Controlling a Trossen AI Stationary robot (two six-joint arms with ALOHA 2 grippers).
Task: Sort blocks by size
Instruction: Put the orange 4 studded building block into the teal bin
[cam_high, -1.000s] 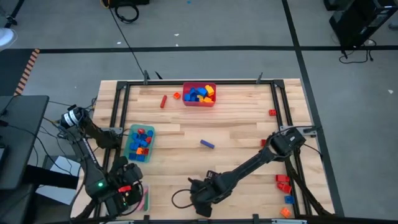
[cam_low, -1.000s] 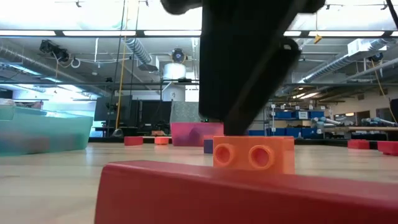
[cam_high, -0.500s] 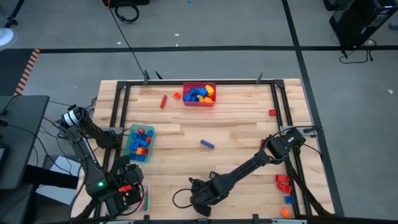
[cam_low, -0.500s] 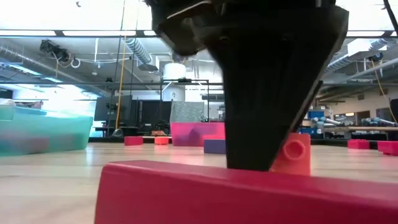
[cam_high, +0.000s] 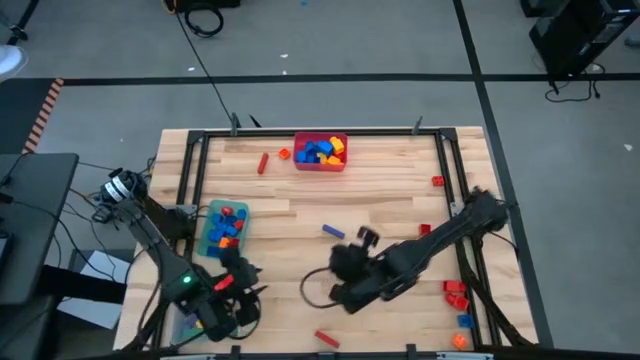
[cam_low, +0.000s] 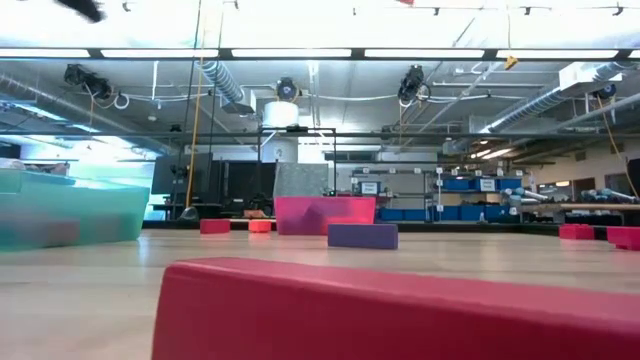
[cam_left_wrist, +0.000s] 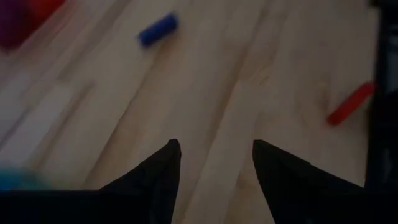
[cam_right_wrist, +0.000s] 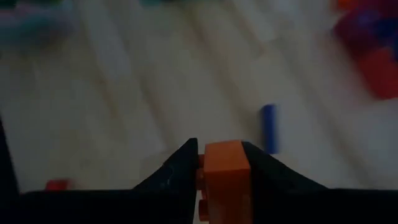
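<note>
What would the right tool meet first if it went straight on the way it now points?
Probably the blue block: it lies just ahead of the right tool, slightly to one side, so it might pass by. Depth is unclear. The tool holds an orange block.

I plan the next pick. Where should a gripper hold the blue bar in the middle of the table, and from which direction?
Probably from straight above, jaws across the short width at mid-length of the blue bar. It lies flat and alone on the table, slightly slanted, so the long sides are free and the jaws should turn to match.

orange block (cam_right_wrist: 226, 167), blue block (cam_right_wrist: 268, 127) (red bin (cam_high: 321, 164))
</note>
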